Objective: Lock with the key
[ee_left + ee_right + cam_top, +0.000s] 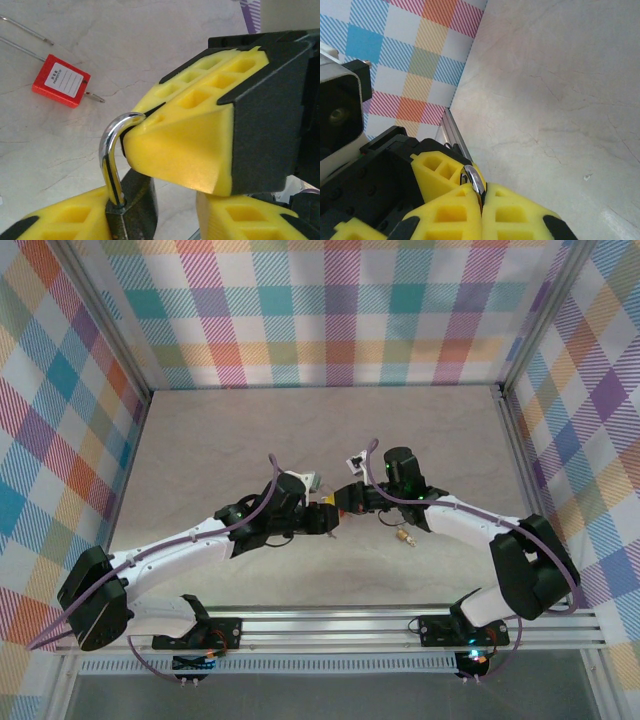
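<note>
A dark padlock [134, 202] with a chrome shackle [110, 155] hangs between the two grippers above the middle of the table. My right gripper [482, 202] is shut on the top of the shackle [474, 181], and one of its yellow fingers [190, 145] shows large in the left wrist view. My left gripper [160, 215] has its jaws on either side of the padlock's body. The body rests against one pad, with a gap to the other. In the top view the left gripper [322, 517] and right gripper [348, 502] meet. A small brass thing [405, 537], possibly the key, lies on the table to the right.
A red block with a white label [61, 81] and thin metal rods lies on the pale table [300, 430]. Checked walls stand at the back and both sides. An aluminium rail [340, 625] runs along the near edge by the arm bases.
</note>
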Controlling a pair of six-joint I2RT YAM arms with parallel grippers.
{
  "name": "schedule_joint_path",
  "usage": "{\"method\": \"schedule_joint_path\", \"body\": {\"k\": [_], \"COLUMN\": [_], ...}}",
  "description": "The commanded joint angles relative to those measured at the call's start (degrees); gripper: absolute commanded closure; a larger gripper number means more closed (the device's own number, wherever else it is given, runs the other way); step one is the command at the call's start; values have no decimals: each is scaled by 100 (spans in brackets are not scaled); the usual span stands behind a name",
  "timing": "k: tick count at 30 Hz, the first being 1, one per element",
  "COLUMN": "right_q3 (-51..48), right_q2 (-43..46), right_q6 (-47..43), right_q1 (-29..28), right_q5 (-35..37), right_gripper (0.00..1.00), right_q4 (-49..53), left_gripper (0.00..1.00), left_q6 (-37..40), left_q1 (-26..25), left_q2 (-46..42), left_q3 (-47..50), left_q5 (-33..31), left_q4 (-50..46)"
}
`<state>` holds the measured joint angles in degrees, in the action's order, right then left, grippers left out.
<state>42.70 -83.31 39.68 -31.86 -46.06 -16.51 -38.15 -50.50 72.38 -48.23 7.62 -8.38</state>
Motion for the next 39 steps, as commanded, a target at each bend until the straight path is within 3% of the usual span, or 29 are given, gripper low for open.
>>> {"method": "schedule_joint_path", "body": {"k": [1, 17, 21, 25, 32, 39], "right_q3": [-44, -122, -143, -166, -205, -374], "right_q2": [-64, 139, 144, 157, 266, 610], "right_q6": [-9, -13, 18, 57, -1, -94], "right_q1": [-77, -73, -75, -73, -66, -66], "right_q5": [-101, 73, 51, 27, 52, 185], "right_gripper": [100, 100, 100, 100, 100, 85], "right_q4": [-74, -80, -140, -221, -260, -385], "left_gripper": [61, 80, 87, 100, 100, 100], "left_q6": [45, 54, 69, 96, 178, 565], "left_q1": [-83, -87, -83, -83, -83, -85], "left_q2": [-139, -555, -652, -681, -896, -1060], "left_q3": [-21, 546, 660, 779, 1117, 1181], "left_q5": [201, 425, 483, 647, 1007, 1482], "left_q4": [626, 1207, 1389, 1598, 2055, 1861]}}
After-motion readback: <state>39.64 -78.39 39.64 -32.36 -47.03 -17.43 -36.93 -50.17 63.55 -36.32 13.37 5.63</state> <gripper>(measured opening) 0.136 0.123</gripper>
